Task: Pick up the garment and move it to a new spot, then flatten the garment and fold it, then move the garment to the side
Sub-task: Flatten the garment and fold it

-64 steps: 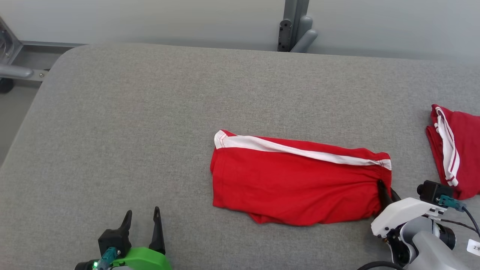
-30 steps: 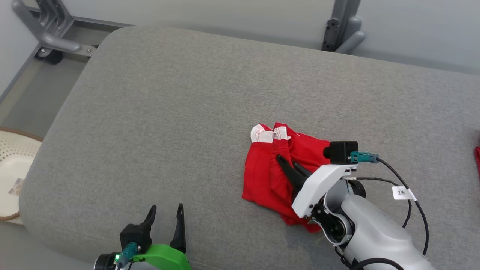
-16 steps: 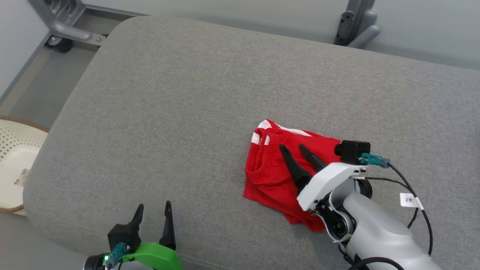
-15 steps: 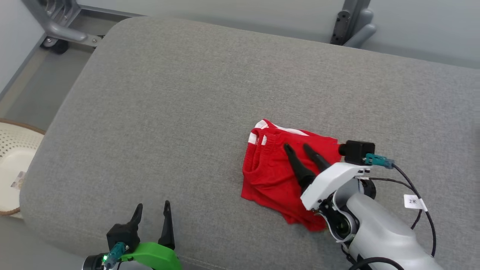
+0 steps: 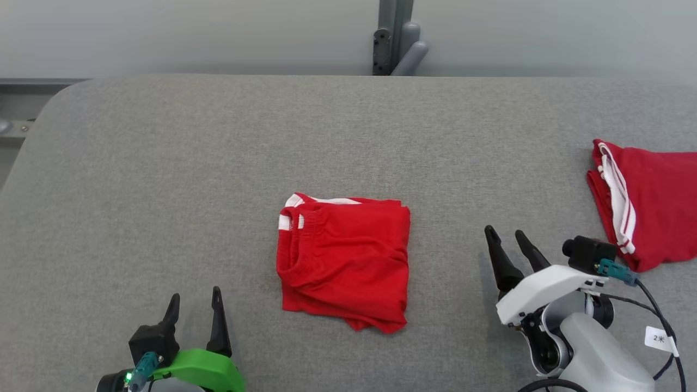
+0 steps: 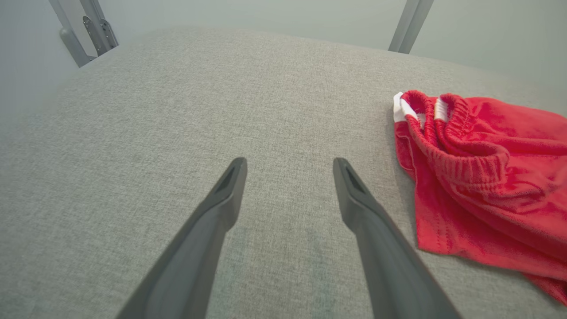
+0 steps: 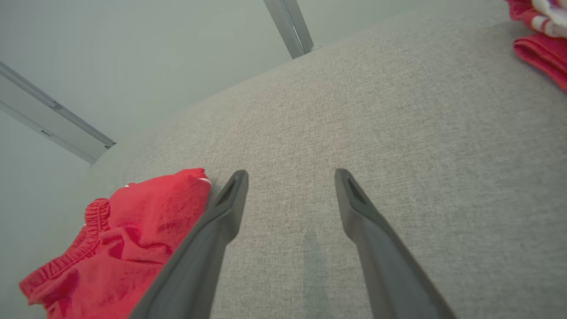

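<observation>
Fold looks done, side move pending: the red garment (image 5: 344,261) lies folded square at the middle of the counter (image 5: 218,163)
The left tool (image 5: 196,294) and the right tool (image 5: 503,231) both stand spread wide and empty, each apart from the cloth. The next move likely calls for a pinch through all layers at one edge, so the fold survives the shift. The counter is grey padded fabric, with a second red garment (image 5: 653,207) at its right end and a metal post (image 5: 393,38) and pale wall (image 5: 163,32) behind

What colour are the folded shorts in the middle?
Red, with white stripes at the waistband; the folded shorts show best in the head view.
</observation>
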